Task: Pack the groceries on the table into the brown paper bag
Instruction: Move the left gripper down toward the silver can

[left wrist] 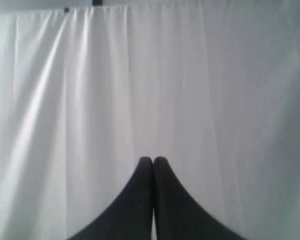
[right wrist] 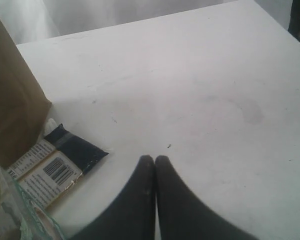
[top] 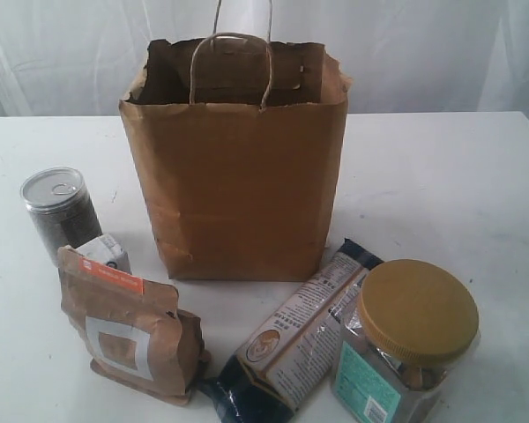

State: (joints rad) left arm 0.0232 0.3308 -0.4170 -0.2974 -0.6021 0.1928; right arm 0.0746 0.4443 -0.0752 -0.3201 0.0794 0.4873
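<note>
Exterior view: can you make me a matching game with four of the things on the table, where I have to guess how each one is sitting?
Things:
1. grey can
2. gold-lidded jar
3. brown paper bag
4. dark-blue packet

How it sits:
a. lying flat in front of the bag, slanted
b. standing in the middle, top open
c. standing upright on the far left
d. at the front right, lid screwed on

Right pairs: 1-c, 2-d, 3-b, 4-a
</note>
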